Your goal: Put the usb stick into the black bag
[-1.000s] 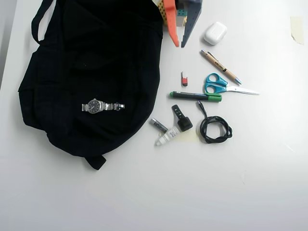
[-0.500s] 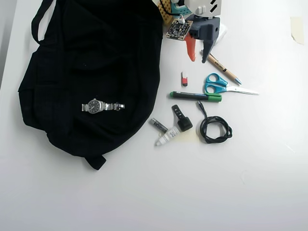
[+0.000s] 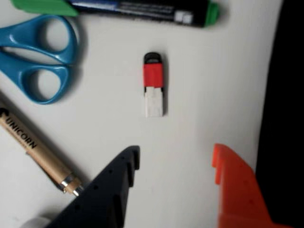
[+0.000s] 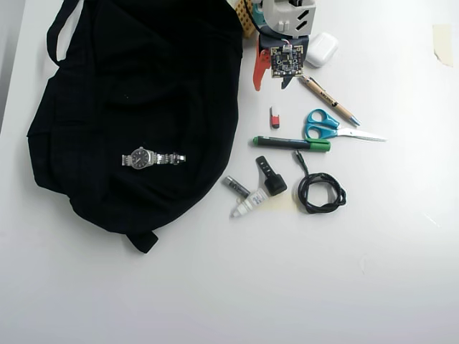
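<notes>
Item: stubby red-and-white usb stick (image 3: 153,84), flat on the white table (image 3: 204,95), at 12 o'clock from the released, empty gripper (image 3: 175,164). Large floppy black fabric bag (image 4: 136,107) at its 3 o'clock in wrist view. Risk: the tiny stick skids or twists under the closing fingers, likely escaping.

Red-white usb stick (image 3: 154,84) flat on table, beside black bag (image 4: 143,107).

White surface (image 4: 215,287). Large black bag (image 4: 143,86) at upper left of the overhead view. Usb stick (image 3: 154,84): red middle, white end, seemingly black cap. Blue-handled scissors (image 3: 35,57); green-capped black marker (image 3: 118,8); tan pen (image 3: 38,154) lettered black.
</notes>
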Motion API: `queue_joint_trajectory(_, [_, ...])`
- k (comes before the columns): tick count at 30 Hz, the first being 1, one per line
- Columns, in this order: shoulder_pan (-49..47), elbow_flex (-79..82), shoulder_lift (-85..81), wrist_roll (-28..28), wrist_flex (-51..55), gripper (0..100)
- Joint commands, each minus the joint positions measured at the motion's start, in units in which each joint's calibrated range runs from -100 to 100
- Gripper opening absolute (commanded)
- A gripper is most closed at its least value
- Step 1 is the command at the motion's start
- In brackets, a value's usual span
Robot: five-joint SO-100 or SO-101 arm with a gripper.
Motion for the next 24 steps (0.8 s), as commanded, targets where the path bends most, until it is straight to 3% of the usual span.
queue_joint_trajectory(1, [2.5,-2.5,0.8,1.7,-3.6,21])
queue_joint_trajectory(7, [2.2,-3.7,15.0,1.9,-14.0,30])
queue_joint_trajectory(11, [1.1,-9.1,26.7,1.4,-18.9,30])
queue_joint_trajectory(19, [0.6,-12.5,32.5,1.1,-19.3,30])
queue_joint_trajectory(24, [-3.1,-12.4,32.7,-2.1,-19.5,30])
